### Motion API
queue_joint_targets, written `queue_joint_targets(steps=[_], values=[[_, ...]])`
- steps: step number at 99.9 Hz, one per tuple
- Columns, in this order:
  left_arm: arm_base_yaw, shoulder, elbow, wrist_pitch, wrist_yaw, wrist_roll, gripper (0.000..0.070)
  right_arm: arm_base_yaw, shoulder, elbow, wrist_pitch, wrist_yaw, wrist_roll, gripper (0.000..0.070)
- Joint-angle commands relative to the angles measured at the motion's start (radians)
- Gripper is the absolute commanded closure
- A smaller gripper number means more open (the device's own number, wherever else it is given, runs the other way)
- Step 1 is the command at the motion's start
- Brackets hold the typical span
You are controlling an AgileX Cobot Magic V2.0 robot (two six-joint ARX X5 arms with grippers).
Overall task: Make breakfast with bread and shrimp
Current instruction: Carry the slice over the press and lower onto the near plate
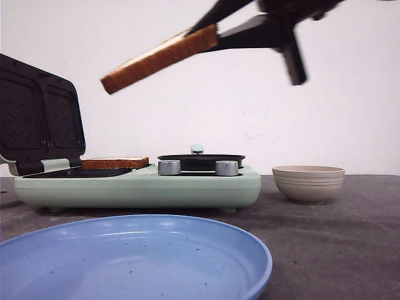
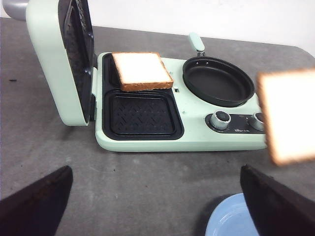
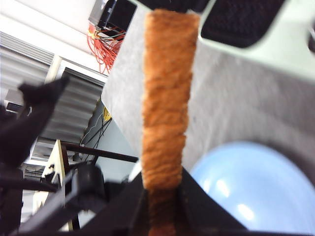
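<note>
Above table [image 1: 350, 250], bread [image 1: 159, 58] in right gripper [image 1: 209, 28]

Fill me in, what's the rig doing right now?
The right gripper is shut on a slice of bread, carried tilted in the air above the sandwich maker. A second slice already lies on one of the open grill plates; the other plate is bare. The left gripper is open, holding nothing. The blue plate and beige bowl sit nearby.

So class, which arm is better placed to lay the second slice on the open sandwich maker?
Right. The right gripper already grips the airborne bread slice above the mint-green sandwich maker; the left gripper is open.
</note>
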Motion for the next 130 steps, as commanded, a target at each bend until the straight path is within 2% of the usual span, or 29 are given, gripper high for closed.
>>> queue_joint_targets(steps=[1,43,70,85,130], values=[[-0.001,-0.001,0.006,0.011,-0.006,0.002,0.0000,0.009,0.070,0.071,0.012,-0.003,0.003,0.0700],[-0.001,-0.001,0.006,0.011,-0.029,0.001,0.0000,0.029,0.485,0.496,0.010,-0.034,0.014,0.0700],[-0.001,-0.001,0.006,0.012,-0.029,0.001,0.0000,0.059,0.705,0.691,0.002,-0.048,0.035,0.0700],[-0.001,-0.001,0.006,0.012,-0.029,0.001,0.0000,0.070,0.782,0.743,-0.002,-0.046,0.046,0.0700],[-0.001,-0.001,0.006,0.030,-0.032,0.000,0.0000,0.087,0.841,0.745,-0.011,0.069,0.042,0.0700]])
